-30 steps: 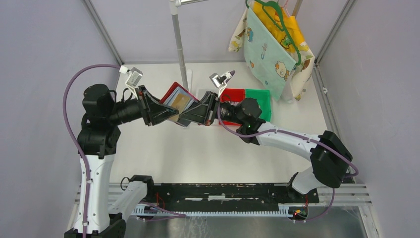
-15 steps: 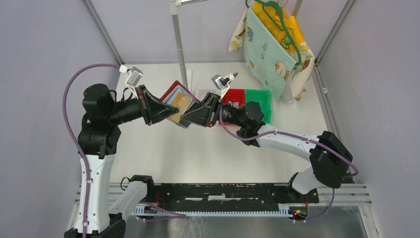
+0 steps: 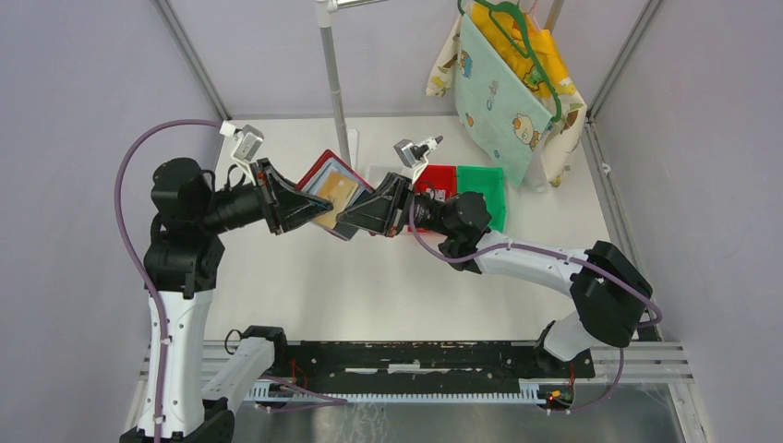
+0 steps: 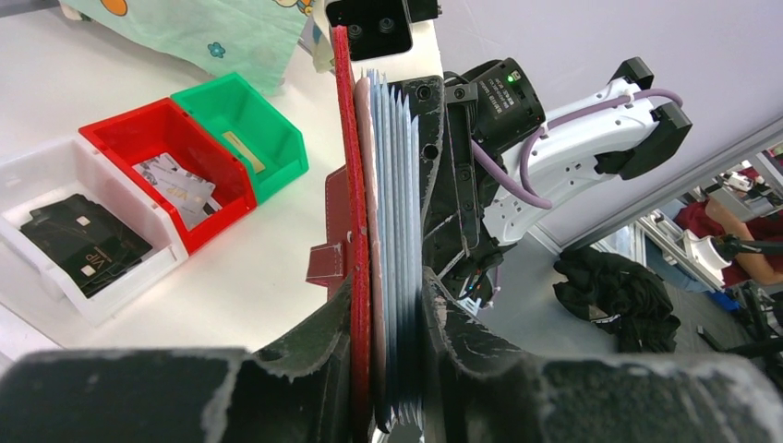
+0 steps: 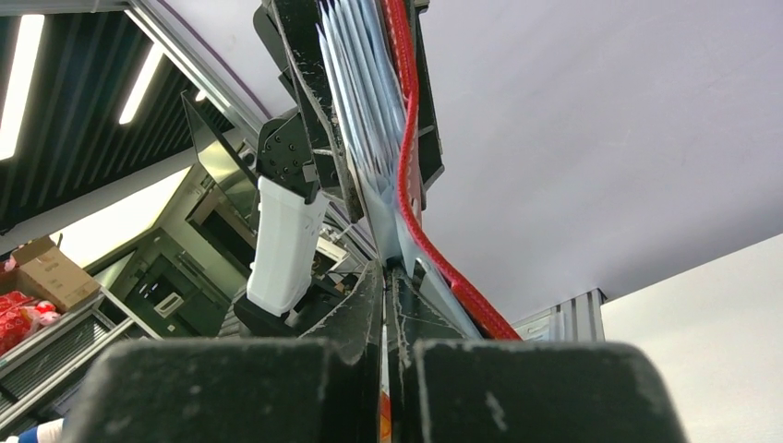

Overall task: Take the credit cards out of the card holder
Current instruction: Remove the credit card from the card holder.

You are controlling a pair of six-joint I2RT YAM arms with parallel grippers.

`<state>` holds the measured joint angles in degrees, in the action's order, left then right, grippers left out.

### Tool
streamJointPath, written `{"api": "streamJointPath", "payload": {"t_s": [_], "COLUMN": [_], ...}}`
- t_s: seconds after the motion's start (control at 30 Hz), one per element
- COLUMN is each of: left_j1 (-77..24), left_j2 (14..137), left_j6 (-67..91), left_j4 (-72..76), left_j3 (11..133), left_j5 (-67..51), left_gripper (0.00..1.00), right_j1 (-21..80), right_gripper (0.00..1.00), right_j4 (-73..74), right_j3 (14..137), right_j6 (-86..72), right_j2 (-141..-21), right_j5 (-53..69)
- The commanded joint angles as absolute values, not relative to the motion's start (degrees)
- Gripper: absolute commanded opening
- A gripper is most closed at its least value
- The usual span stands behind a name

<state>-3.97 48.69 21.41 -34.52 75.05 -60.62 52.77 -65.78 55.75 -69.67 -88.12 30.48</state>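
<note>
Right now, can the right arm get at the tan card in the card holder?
Probably yes: left fingers hold the card holder open, and the right fingers sit shut beside the tan card, nothing between.

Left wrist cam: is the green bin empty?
No, a tan card lies on the floor of the green bin.

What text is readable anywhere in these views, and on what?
"VIP": on the black card in the white bin, left wrist view.
Print on the pale cards in the red bin: too small to read.
Smaller marks on the black card: too small to read.
Card holder and hanging cloth: no readable text.
</note>
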Motion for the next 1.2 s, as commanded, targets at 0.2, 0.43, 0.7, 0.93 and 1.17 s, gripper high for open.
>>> {"api": "streamJointPath", "payload": {"t_s": [0.2,0.43,0.7,0.93,1.17], "left_j1": [-5.1,-5.1,-5.1,-5.1,-5.1], "left_j2": [48.4,48.3,48.0,47.9,47.4], "left_j6": [27.4,30.0,30.5,30.6,30.6], "left_j4": [-32.4,-29.2,-28.7,-28.7,-28.7], "left_j3": [77.2,76.8,77.0,76.6,76.7], "left_j5": [-68.6,-69.1,-67.0,-66.5,-67.2], "left_gripper": [0.33,0.33,0.10,0.05,0.03], "right_j1": [52.7,52.7,52.7,52.6,51.5], "right_gripper": [0.00,0.00,0.00,0.22,0.27], "right_j4": [-72.5,-73.0,-73.6,-74.6,-75.3], "right_j3": [51.2,50.4,50.7,50.6,52.9], "right_j6": [-69.6,-69.7,-69.5,-69.5,-71.5], "right_j2": [-85.0,-84.8,-84.2,-83.7,-84.6], "right_j5": [27.1,27.2,27.9,27.3,26.8]}}
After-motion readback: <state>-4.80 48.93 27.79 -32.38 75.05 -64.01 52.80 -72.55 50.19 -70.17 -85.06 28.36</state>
